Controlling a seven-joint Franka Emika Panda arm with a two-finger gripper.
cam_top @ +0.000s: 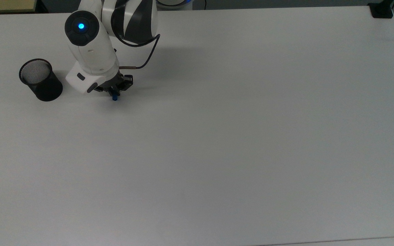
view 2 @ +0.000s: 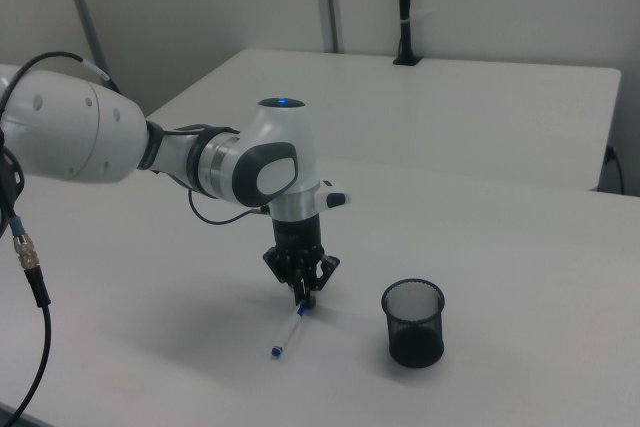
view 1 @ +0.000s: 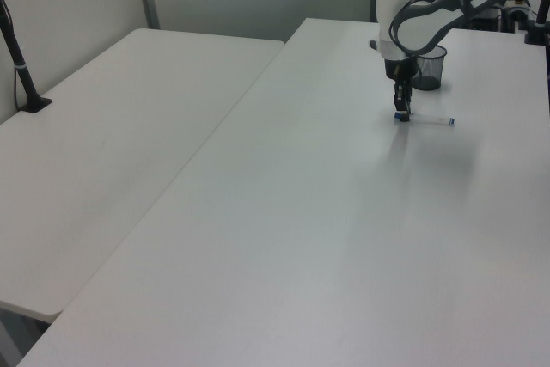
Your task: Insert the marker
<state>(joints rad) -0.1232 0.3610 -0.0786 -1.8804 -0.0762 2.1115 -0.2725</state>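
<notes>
We are counting one marker (view 2: pixel 289 330) lying on the table (cam_top: pixel 238 136), and one black mesh cup (cam_top: pixel 40 80) standing on that same table. We are seeing one robot arm (view 2: pixel 230 169) carrying one gripper (view 2: pixel 303 292). In the left view and the right view we are counting two white tables, the second table (view 1: pixel 112 126) standing alongside the first. We are also seeing one black post (view 2: pixel 402 7) rising at the second table's far edge.
</notes>
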